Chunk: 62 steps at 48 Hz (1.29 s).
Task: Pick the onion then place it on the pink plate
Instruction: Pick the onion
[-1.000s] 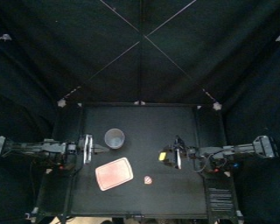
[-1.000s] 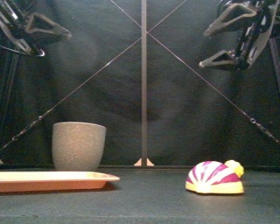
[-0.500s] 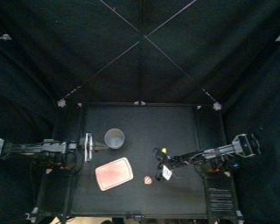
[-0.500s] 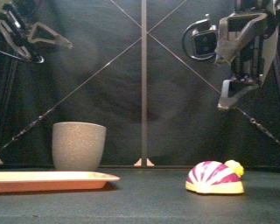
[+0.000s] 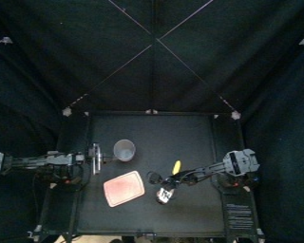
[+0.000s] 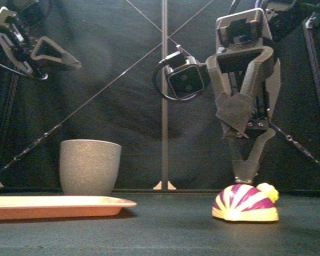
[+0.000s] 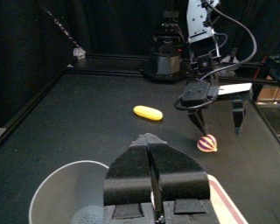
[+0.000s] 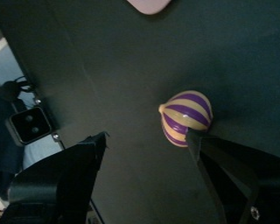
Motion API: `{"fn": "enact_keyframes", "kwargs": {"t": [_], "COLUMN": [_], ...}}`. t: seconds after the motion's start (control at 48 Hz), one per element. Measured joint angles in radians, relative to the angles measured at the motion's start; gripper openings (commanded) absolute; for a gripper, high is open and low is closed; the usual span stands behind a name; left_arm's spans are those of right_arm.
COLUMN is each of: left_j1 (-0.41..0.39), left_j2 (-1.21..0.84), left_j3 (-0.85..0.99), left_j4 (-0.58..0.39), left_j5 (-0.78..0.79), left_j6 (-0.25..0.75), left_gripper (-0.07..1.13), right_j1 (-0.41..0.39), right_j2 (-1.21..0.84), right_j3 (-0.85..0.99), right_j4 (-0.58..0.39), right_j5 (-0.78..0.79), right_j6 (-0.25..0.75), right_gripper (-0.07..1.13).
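The onion [image 6: 244, 202], a small toy striped purple and yellow, lies on the table at the front right. In the right wrist view the onion [image 8: 187, 118] sits just beyond my open jaws. My right gripper [image 6: 250, 172] hangs straight above it, open, fingertips a little over its top, nothing held. The flat pink plate [image 6: 56, 206] lies at the front left, and in the top view the plate [image 5: 124, 190] is left of the right gripper [image 5: 165, 195]. My left gripper [image 7: 152, 150] is shut and empty, resting high at the left.
A tall grey speckled cup [image 6: 89, 166] stands behind the plate, close under the left gripper [image 5: 91, 159]. A yellow toy [image 7: 149, 112] lies on the table behind the onion, also seen as the yellow toy [image 5: 178, 167] in the top view.
My right arm has swung from the right side toward the middle front and come down over the onion, jaws open. The left arm has come down a little; the plate, cup and onion have not moved.
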State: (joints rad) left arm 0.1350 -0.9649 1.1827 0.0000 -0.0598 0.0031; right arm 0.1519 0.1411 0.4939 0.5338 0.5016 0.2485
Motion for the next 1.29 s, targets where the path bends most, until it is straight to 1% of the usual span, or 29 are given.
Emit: {"fn": "enact_keyframes", "kwargs": {"t": [0.021, 0.062, 0.271, 0.333, 0.396, 0.5, 0.708, 0.854, 1.021, 1.167, 1.292], "left_j1": [0.000, 0.000, 0.000, 0.000, 0.002, 0.002, 0.003, 0.003, 0.003, 0.005, 0.005], "left_j2": [0.000, 0.000, -0.002, -0.002, -0.002, -0.002, -0.003, -0.003, -0.003, -0.003, -0.003], "left_j3": [0.000, 0.000, 0.009, 0.012, 0.012, 0.012, 0.012, 0.018, 0.020, 0.018, 0.025], "left_j4": [0.002, 0.002, 0.000, 0.002, 0.000, 0.002, 0.002, 0.000, 0.000, 0.002, 0.000], "left_j5": [0.002, 0.006, 0.015, 0.014, 0.014, 0.015, 0.014, 0.014, 0.015, 0.014, 0.014], "left_j6": [0.000, 0.000, 0.000, 0.000, 0.000, 0.000, 0.000, 0.000, 0.000, 0.000, 0.000], "left_gripper": [0.15, 0.15, 0.15, 0.15, 0.15, 0.15, 0.15, 0.15, 0.15, 0.15, 0.15], "right_j1": [-0.002, -0.003, 0.008, 0.021, 0.035, 0.061, 0.097, 0.098, 0.097, 0.097, 0.095], "right_j2": [0.002, 0.006, 0.015, 0.020, 0.029, 0.041, 0.077, 0.110, 0.127, 0.133, 0.140], "right_j3": [-0.005, -0.012, -0.041, -0.054, -0.066, -0.078, -0.081, -0.086, -0.104, -0.109, -0.114], "right_j4": [-0.014, -0.071, -0.376, -0.442, -0.491, -0.503, -0.482, -0.482, -0.482, -0.489, -0.492], "right_j5": [0.011, 0.044, 0.158, 0.161, 0.161, 0.152, 0.103, 0.064, 0.060, 0.061, 0.080], "right_j6": [0.014, 0.077, 0.385, 0.457, 0.503, 0.531, 0.537, 0.541, 0.540, 0.545, 0.554], "right_gripper": [1.03, 1.03, 1.03, 1.03, 1.03, 1.03, 1.03, 1.03, 1.02, 0.98, 0.88]}}
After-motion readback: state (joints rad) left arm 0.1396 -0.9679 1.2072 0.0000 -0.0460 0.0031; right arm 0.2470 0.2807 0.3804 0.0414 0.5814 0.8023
